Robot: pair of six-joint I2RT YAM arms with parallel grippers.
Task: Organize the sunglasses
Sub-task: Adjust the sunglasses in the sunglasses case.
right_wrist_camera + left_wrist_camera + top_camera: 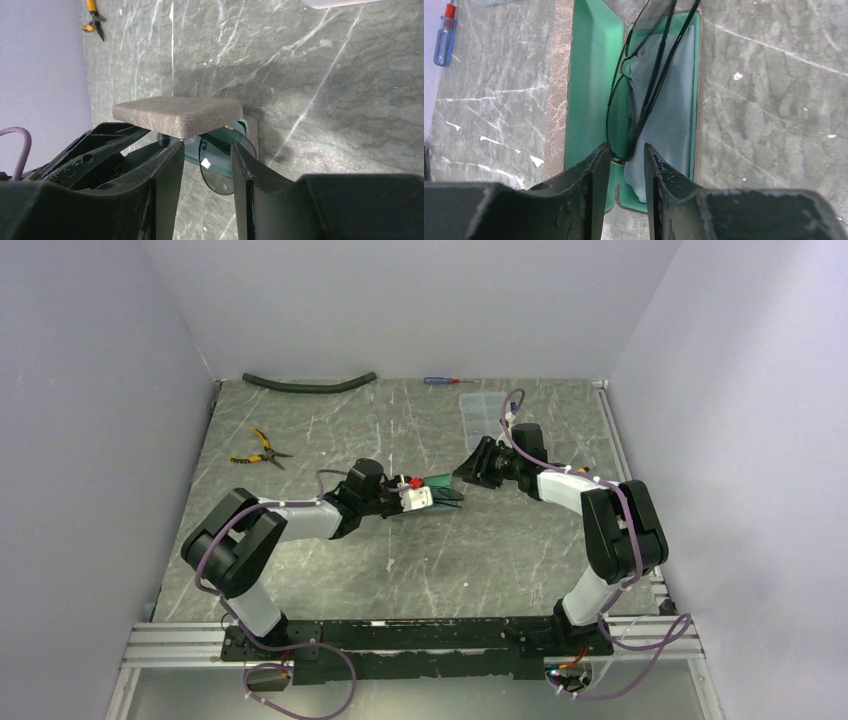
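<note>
**A:** Where are the sunglasses (646,75)?

**B:** Folded, lying lengthwise over the open glasses case (589,90), above the pale blue cloth (674,110) in its teal-lined tray. The case sits mid-counter (764,125), between the two arms. I cannot tell whether the frame rests on the cloth or hangs just above it.

**A:** And the left end effector (627,150)?

**B:** At its own end of the case. Its jaws are apart with a narrow gap, and the hinge end of the frame sits in that gap. One finger (596,170) looks to touch the lens rim. A sliver of lining shows beside the other, so the frame is not clamped.

**A:** The right end effector (206,148)?

**B:** At the opposite end, jaws parted too. Through the gap a greyish lens shows, poking out past the case end under the brown lid (177,114). It grips nothing that I can see.

**A:** Anything else around?

**B:** Yellow-handled pliers (93,20) lie off toward the left wall. A blue-handled screwdriver (445,40) and a clear plastic box (480,412) lie toward the back. All three are well apart from the case.
</note>
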